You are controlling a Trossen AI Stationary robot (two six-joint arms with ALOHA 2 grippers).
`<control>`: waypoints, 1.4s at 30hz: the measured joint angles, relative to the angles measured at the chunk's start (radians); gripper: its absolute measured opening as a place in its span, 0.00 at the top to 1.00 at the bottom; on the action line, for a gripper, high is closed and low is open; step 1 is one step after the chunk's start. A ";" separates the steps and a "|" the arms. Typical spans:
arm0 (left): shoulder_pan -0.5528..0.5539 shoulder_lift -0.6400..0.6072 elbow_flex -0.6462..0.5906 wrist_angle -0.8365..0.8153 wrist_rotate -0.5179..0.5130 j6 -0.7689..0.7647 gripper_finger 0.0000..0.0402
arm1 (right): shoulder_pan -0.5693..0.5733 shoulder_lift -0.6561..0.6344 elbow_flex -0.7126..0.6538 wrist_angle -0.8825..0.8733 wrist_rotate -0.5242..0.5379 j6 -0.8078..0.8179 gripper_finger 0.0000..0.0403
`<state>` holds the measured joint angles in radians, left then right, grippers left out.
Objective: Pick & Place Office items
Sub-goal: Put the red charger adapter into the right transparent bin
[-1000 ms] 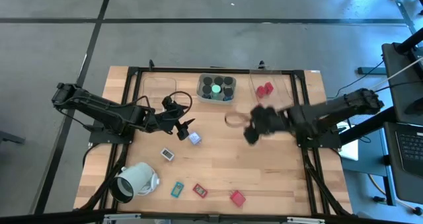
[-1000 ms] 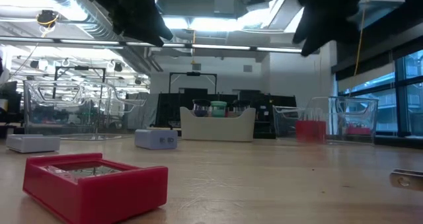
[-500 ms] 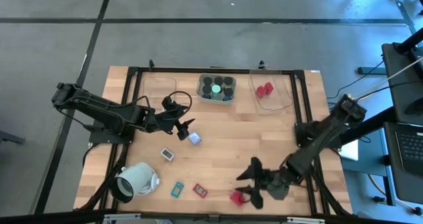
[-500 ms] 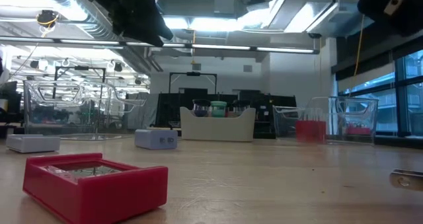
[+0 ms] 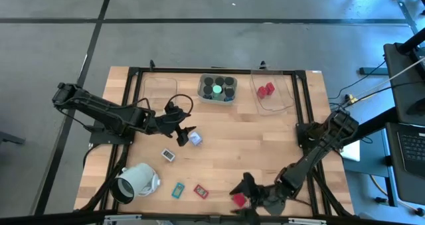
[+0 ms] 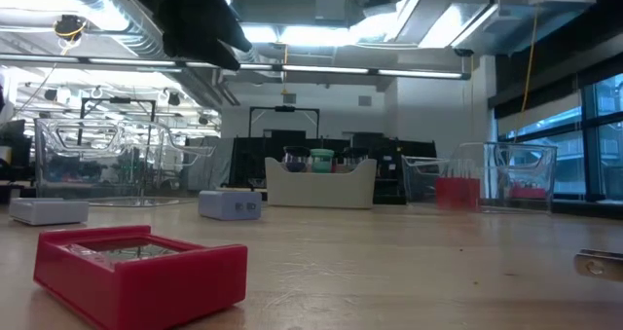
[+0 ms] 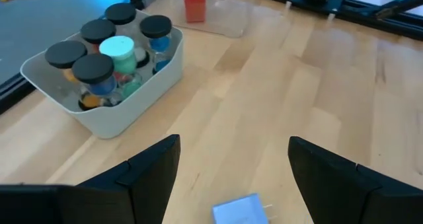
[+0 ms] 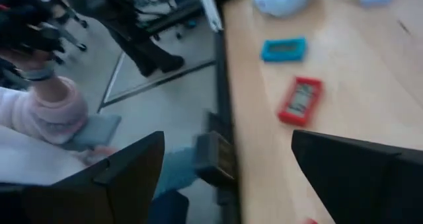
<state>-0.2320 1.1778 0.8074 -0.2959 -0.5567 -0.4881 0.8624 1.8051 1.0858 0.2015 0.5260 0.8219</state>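
Note:
My right gripper hangs open over a red block by the table's near edge; it stays out of the low view, where a red rectangle lies flat on the wood. My left gripper stands open at mid-table, just left of a pale blue cube. In its wrist view the cube lies on the wood between the fingers, untouched. On the table lie a white rectangle, a teal one and a red one.
A white tray of black cylinders and a clear tray holding red blocks stand at the far edge. A large mint-white hollow cylinder lies near left. A person in a pink sleeve is beyond the near edge.
My right gripper has swung from the middle of the table toward the near edge, come over the red block and opened.

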 joint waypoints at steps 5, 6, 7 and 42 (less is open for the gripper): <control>-0.023 0.000 0.000 0.000 -0.001 0.000 0.31 | 0.054 0.063 0.200 -0.187 0.089 -0.056 0.18; -0.025 0.000 0.000 0.000 -0.001 0.000 0.31 | 0.064 0.080 0.245 -0.258 0.106 -0.060 0.19; -0.028 0.000 0.000 0.001 -0.001 -0.001 0.31 | 0.072 0.101 0.292 -0.330 0.115 -0.060 0.19; -0.028 0.001 0.000 0.007 -0.048 0.004 0.31 | -0.025 0.360 0.586 -1.108 -0.150 0.588 0.05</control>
<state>-0.2600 1.1786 0.8074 -0.2886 -0.6043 -0.4843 0.8375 2.1651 1.6720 -0.9060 0.3763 1.4103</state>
